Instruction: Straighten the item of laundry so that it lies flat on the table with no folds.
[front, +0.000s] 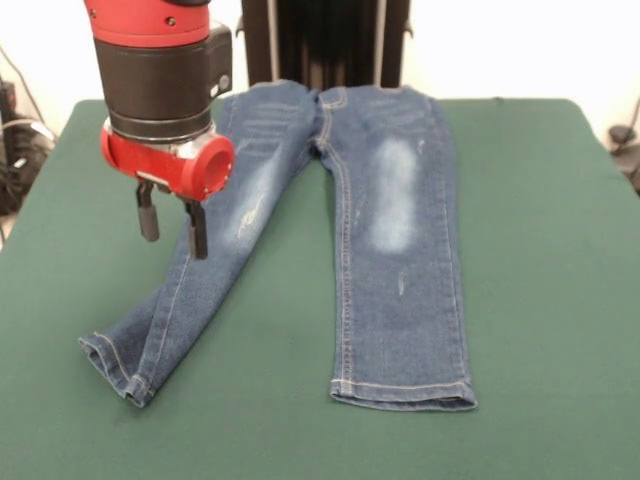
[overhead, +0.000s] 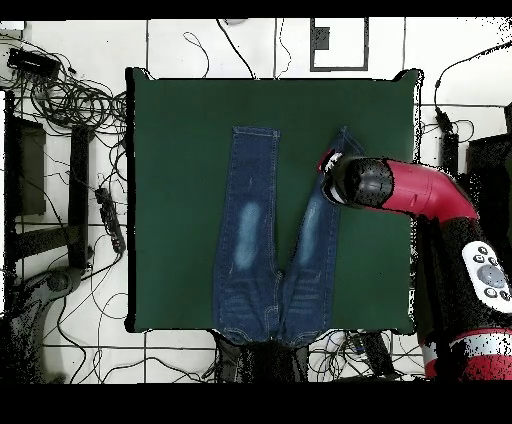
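— Gripper (front: 172, 225) hangs with its two fingers apart, holding nothing, above the jeans (front: 385, 250). Why there?

— Probably that leg's narrow, splayed hem wants spreading; the jeans lie mid-table (front: 560, 300), waistband toward the pedestal.

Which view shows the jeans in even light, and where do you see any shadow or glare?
Front view: soft, even light on the jeans; faint shadow along their edges on the table; small highlights on the red collar above the pincer. Overhead view: flat light, no glare on the cloth; the arm hides part of one leg.
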